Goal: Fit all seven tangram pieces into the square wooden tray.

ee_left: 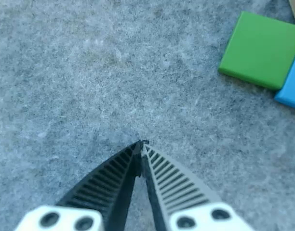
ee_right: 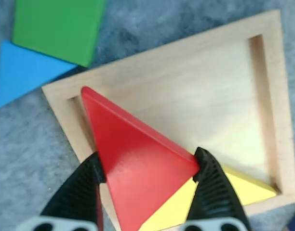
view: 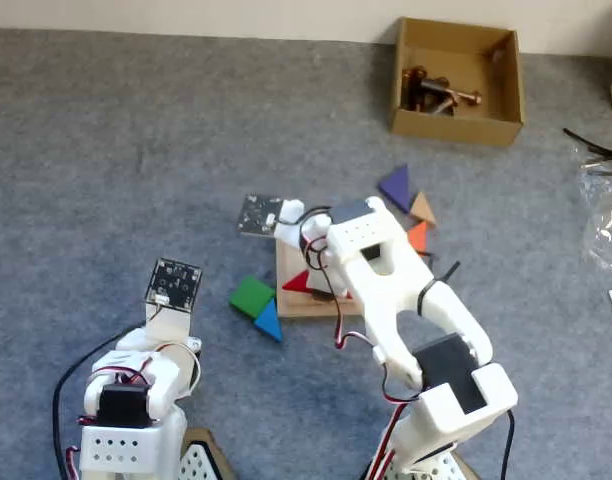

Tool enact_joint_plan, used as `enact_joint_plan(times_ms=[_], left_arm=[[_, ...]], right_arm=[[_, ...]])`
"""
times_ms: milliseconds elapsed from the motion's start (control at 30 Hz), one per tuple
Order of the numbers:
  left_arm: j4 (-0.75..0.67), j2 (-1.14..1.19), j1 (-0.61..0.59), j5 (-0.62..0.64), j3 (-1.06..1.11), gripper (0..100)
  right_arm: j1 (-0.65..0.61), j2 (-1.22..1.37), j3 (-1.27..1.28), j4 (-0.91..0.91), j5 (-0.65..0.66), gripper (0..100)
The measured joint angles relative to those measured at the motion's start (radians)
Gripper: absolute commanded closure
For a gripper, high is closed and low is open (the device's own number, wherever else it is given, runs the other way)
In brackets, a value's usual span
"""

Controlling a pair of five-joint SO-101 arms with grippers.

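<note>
The square wooden tray (ee_right: 162,55) lies on grey felt, and a yellow piece (ee_right: 236,190) sits in one of its corners. My right gripper (ee_right: 147,166) is shut on the red triangle (ee_right: 133,159), which is tilted over the tray with one tip at the rim. A green square (ee_right: 56,26) and a blue triangle (ee_right: 27,72) touch each other just outside the tray. My left gripper (ee_left: 140,144) is shut and holds nothing, over bare felt a short way from the green square (ee_left: 261,50). Purple (view: 394,185), tan (view: 422,208) and orange (view: 417,236) triangles lie beyond the tray (view: 291,303).
A cardboard box (view: 456,125) with metal parts stands at the back right. Clear plastic and cables (view: 601,190) lie at the right edge. The right arm (view: 406,300) reaches across the tray. Open felt spreads to the left and back.
</note>
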Motion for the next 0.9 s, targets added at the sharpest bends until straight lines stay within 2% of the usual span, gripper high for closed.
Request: enact_joint_plan(times_ms=[200, 500, 900], left_arm=[[0.000, 0.000, 0.000, 0.000, 0.000, 99], [0.000, 0.000, 0.000, 0.000, 0.000, 99], [0.000, 0.000, 0.000, 0.000, 0.000, 99]], right_arm=[[-0.025, 0.002, 0.002, -0.008, 0.000, 90.0], [-0.032, 0.002, 0.002, -0.009, 0.000, 89.6], [-0.032, -0.002, 0.049, -0.018, 0.064, 89.6]])
